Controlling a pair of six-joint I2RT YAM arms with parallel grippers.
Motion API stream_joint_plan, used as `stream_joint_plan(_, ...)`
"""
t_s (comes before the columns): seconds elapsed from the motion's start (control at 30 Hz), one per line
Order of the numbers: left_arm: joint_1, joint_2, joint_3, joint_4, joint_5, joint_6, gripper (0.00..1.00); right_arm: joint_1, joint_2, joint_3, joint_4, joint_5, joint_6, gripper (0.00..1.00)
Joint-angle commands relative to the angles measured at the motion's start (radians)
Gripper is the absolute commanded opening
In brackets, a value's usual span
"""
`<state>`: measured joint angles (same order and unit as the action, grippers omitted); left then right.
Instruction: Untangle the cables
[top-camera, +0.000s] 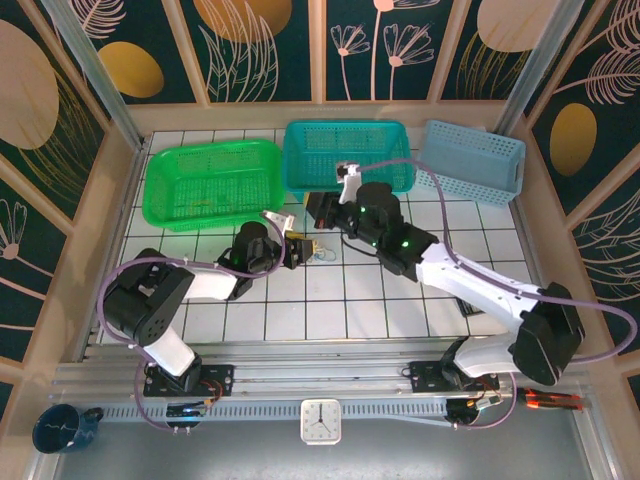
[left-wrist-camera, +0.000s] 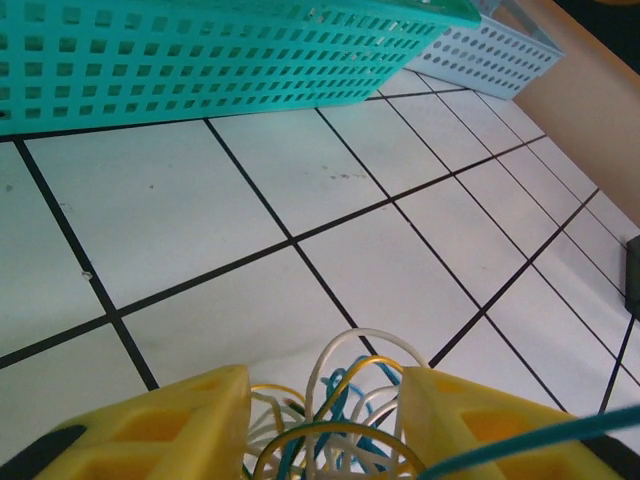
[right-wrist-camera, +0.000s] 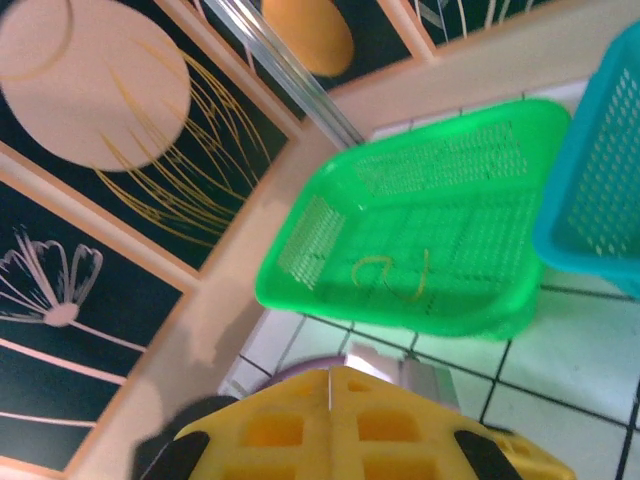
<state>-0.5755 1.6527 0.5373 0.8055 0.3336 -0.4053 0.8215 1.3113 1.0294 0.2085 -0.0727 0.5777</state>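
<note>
Jaws of the left gripper (top-camera: 299, 244) sit at the tangle of cables (top-camera: 322, 254) mid-worktop (top-camera: 320, 310) in the top view. The right gripper (top-camera: 318, 212) is just behind it, and a green basket (top-camera: 215, 146), teal basket (top-camera: 345, 126) and light blue basket (top-camera: 470, 133) line the far edge. From the left wrist, the yellow fingers (left-wrist-camera: 180, 420) stand apart either side of knotted white, blue and yellow-orange loops; whether they pinch yet I cannot tell. From the right wrist, those jaws are pressed together with nothing I can make out between them. One yellow cable (right-wrist-camera: 375, 268) lies alone in the green basket, so I judge one strand freed and most left. The right arm crowds the tangle.
</note>
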Motion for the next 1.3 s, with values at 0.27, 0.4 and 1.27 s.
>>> stream_joint_plan(0.27, -0.004, 0.055, -0.043, 0.058, 0.023, -0.019, 0.38, -0.134, -0.153, 0.17, 0.068, -0.079, 0.025, 0.0)
stream_joint_plan(0.4, -0.004, 0.094, -0.049, 0.067, 0.027, -0.024, 0.36, -0.18, -0.169, 0.221, 0.093, -0.112, 0.048, 0.0)
stream_joint_plan(1.27, -0.004, -0.062, -0.082, 0.015, 0.005, -0.077, 0.73, -0.244, -0.333, -0.186, 0.09, -0.042, 0.049, 0.0)
